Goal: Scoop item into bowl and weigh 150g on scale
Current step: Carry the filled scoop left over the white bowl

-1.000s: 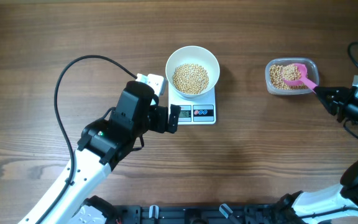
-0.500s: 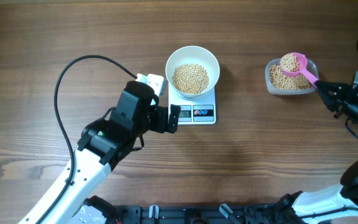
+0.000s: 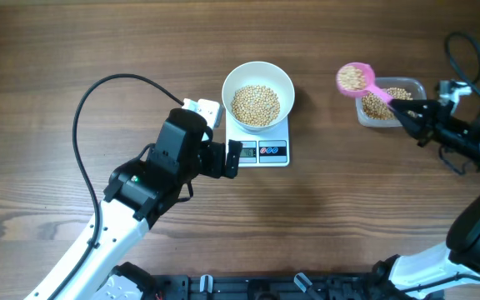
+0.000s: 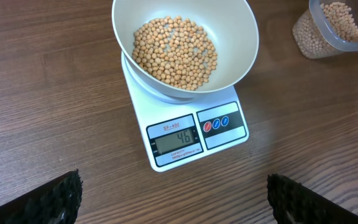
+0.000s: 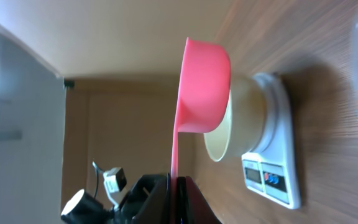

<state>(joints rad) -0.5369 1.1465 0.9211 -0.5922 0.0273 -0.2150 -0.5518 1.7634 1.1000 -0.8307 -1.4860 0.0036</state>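
The white bowl (image 3: 257,93) holds a heap of beige beans (image 3: 255,105) and sits on the white scale (image 3: 272,150), whose display (image 4: 177,140) is lit. My right gripper (image 3: 407,112) is shut on the handle of a pink scoop (image 3: 353,78) filled with beans, lifted left of the clear tub (image 3: 392,102). In the right wrist view the scoop (image 5: 202,87) is seen from beneath with the bowl (image 5: 229,127) behind it. My left gripper (image 3: 234,158) stands open just left of the scale, nothing between its fingers (image 4: 55,200).
The clear plastic tub (image 4: 336,26) with more beans stands right of the scale. The small white block (image 3: 204,110) beside the scale's left side is the camera on my left arm. A black cable (image 3: 98,100) arcs over the left of the table.
The right gripper has lifted the loaded pink scoop out of the tub and carried it left, toward the bowl. The left arm has not moved.
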